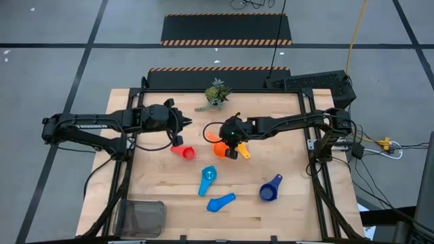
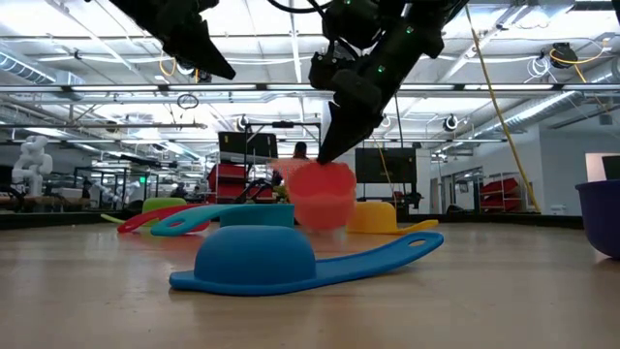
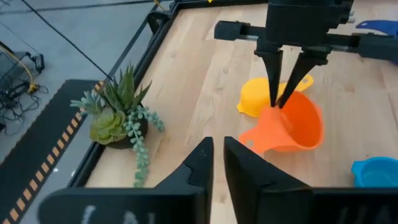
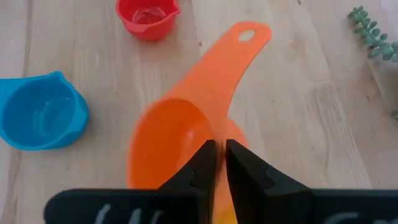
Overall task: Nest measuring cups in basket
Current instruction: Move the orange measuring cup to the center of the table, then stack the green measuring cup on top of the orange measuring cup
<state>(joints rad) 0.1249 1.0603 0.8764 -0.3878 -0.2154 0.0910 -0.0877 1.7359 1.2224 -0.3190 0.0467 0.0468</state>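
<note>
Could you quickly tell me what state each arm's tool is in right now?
Left tool: closed, holding nothing.
Right tool: closed on the rim of the orange cup.

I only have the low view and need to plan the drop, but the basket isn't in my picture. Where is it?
Observer: From above, the basket sits at the table's front corner on the left arm's side, apart from every cup.
Operator: Which arm has the orange cup?
Observer: The right gripper. Its wrist view shows the fingers pinching the wall of the orange cup at the rim.
Operator: And the left arm?
Observer: The left gripper hangs high above the table, with nothing between its fingers.
</note>
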